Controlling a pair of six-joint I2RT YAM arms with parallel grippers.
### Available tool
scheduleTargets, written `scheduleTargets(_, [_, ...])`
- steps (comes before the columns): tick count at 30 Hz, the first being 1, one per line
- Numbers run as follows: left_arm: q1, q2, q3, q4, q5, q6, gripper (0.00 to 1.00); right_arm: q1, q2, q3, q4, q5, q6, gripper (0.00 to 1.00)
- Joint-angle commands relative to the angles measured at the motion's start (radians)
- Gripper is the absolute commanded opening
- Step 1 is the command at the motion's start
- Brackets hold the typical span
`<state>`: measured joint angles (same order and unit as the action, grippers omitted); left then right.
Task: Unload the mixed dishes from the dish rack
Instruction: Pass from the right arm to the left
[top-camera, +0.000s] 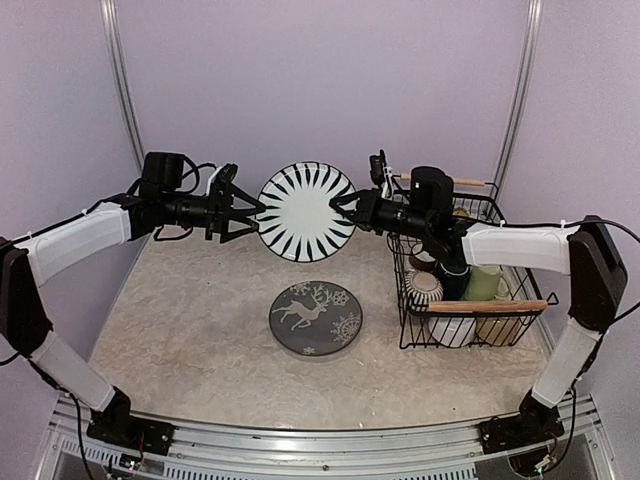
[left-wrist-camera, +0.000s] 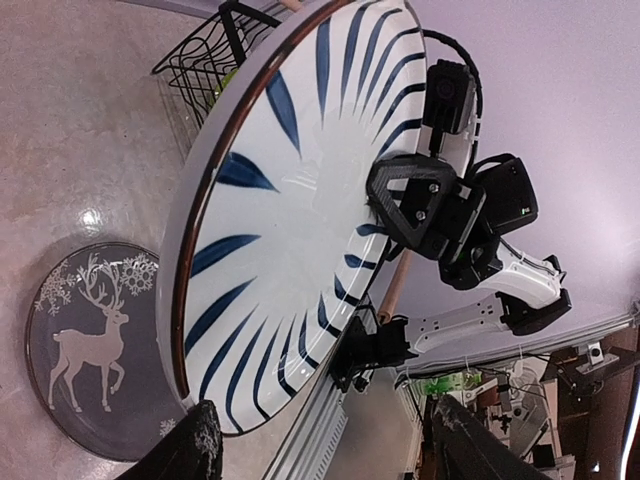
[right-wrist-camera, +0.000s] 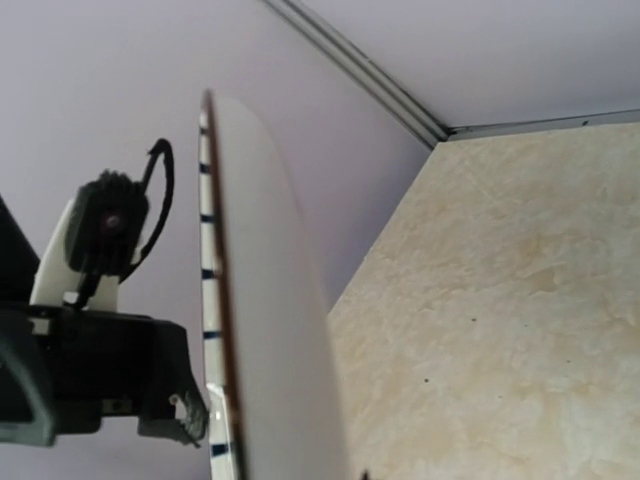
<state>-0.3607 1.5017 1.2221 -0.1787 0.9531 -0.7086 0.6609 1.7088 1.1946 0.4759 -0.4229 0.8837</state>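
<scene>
One striped plate (top-camera: 300, 210) hangs upright mid-frame, seemingly for handover; right fingers (left-wrist-camera: 415, 205) clamp its rim; left fingers (left-wrist-camera: 195, 450) gape astride the opposite edge.

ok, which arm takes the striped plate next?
Probably left: the left gripper, open, sits at the striped plate's free rim; the right gripper pinches the opposite rim, near the dish rack.

A robotics lab test cell, not a kitchen: 2 white robot arms (top-camera: 75, 240) are bolted to an aluminium rail (top-camera: 330, 455) at the near edge of a beige stone-look tabletop (top-camera: 190, 330), plain lilac panels (top-camera: 320, 80) close off the far, left and right sides, and cluttered equipment stands (left-wrist-camera: 560, 390) show past the rail
</scene>
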Motion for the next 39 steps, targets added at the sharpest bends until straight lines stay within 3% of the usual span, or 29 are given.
scheduleTargets(1, [0.025, 0.03, -0.005, 0.019, 0.01, -0.023, 0.64, 0.028, 0.005, 0.082, 0.199, -0.058, 0.059, 0.0])
scheduleTargets(7, [0.036, 0.033, -0.005, 0.0, -0.015, -0.024, 0.5, 0.032, 0.024, 0.091, 0.243, -0.084, 0.09, 0.0])
scheduleTargets(13, [0.079, -0.035, -0.03, -0.068, -0.182, 0.003, 0.61, 0.032, -0.061, 0.076, 0.067, 0.038, -0.031, 0.0])
scheduleTargets(17, [0.084, -0.041, -0.031, -0.056, -0.163, -0.003, 0.67, 0.032, -0.068, 0.078, 0.058, 0.037, -0.039, 0.0])
scheduleTargets(23, [0.048, -0.002, -0.03, 0.009, -0.059, -0.021, 0.66, 0.034, 0.004, 0.094, 0.155, -0.037, 0.035, 0.0])
scheduleTargets(34, [0.041, 0.012, -0.032, 0.03, -0.029, -0.024, 0.33, 0.047, 0.067, 0.109, 0.25, -0.094, 0.116, 0.0])
scheduleTargets(39, [0.047, 0.024, -0.032, 0.031, -0.026, -0.032, 0.27, 0.052, 0.087, 0.105, 0.273, -0.095, 0.136, 0.0])
